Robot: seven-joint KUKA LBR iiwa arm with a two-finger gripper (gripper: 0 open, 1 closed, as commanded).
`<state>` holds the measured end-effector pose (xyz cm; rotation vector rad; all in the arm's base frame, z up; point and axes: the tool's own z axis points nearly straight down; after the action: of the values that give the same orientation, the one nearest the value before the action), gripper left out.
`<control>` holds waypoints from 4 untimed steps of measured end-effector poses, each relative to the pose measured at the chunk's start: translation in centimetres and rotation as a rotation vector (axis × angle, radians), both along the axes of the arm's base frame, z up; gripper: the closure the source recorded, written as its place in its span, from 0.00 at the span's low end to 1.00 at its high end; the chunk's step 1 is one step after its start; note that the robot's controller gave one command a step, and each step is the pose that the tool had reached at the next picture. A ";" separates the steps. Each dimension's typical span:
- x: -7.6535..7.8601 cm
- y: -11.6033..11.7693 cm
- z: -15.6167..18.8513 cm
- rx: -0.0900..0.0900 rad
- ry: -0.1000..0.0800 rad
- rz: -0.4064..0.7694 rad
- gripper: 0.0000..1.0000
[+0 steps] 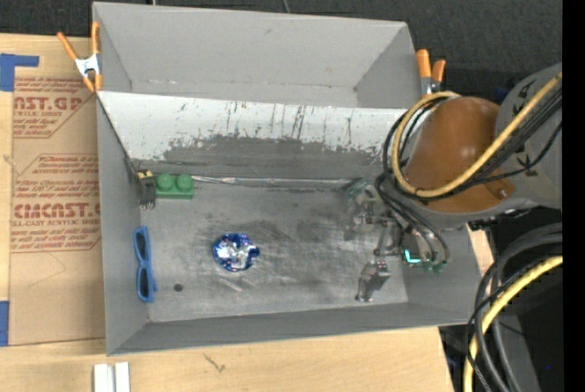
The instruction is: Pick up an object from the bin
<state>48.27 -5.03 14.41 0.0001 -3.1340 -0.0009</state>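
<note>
Checking in on my feed from the remote station. The gripper [369, 244] is down low in the bin [247, 61], near the wall on the arm's side, over bare grey floor with nothing under it. Honestly can't tell whether the jaws are released or clenched; from this angle it's a tangle of metal and wires. I don't see anything held in there either.

Closest candidate is a small crumpled blue-and-white ball [236, 252]. It sits well apart from the jaws, out toward the middle of the floor on the side away from the arm, at roughly the same depth in the bin as the jaws.

Further out past the ball, a pair of blue toy sunglasses [143, 264] lies along the foot of the wall opposite the jaws. A green block [174, 186] is in the far corner on that same side, up against the back wall.

The orange cover [452, 153] on the wrist, with cables [402, 130] looped round it, hangs just behind the jaws, over the bin's edge.
</note>
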 end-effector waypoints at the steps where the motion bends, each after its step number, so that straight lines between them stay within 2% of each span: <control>1: 3.1 7.3 -7.4 -0.001 -0.015 -0.051 0.00; 2: 3.8 20.4 -5.0 0.004 -0.010 0.166 0.00; 3: 4.3 17.8 -6.9 0.005 -0.014 0.071 0.00; 4: 4.4 17.8 -6.8 0.004 -0.018 0.072 1.00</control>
<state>52.70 12.79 7.60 0.1140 -3.1495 -0.0075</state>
